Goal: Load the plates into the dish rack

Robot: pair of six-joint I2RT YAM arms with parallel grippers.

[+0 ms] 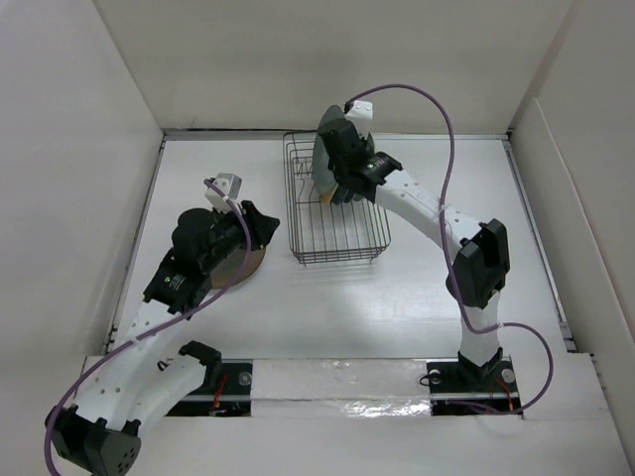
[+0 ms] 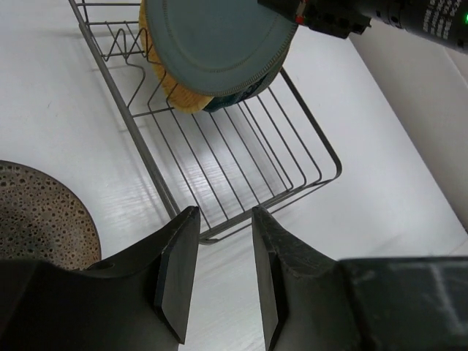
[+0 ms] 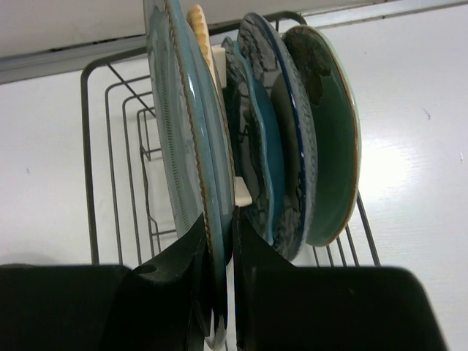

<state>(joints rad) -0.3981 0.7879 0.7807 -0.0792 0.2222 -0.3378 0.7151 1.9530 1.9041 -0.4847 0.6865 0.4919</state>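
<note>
Slotting grey-teal plate [image 3: 179, 131] into dish rack [image 3: 95, 146].
Right gripper [image 3: 219, 227] clamps it upright; release next. Left gripper [image 2: 223, 219] gapes empty beside brown plate [image 2: 36, 212].

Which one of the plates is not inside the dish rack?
The brown speckled plate: it lies flat on the table beside the dish rack, near the left end effector. The other plates stand on edge inside the rack.

- Left arm [image 1: 139, 357]: white moulded links, black joint housings.
- Right arm [image 1: 422, 203]: the same white-and-black build.
- Purple cable [image 1: 452, 159] loops along each arm.
- Small white camera box [image 1: 359, 107] at each wrist.
- Left gripper [image 2: 223, 219]: flat matte-black fingers [image 2: 175, 278].
- Red-orange wires [image 1: 498, 390] at the bases.
</note>
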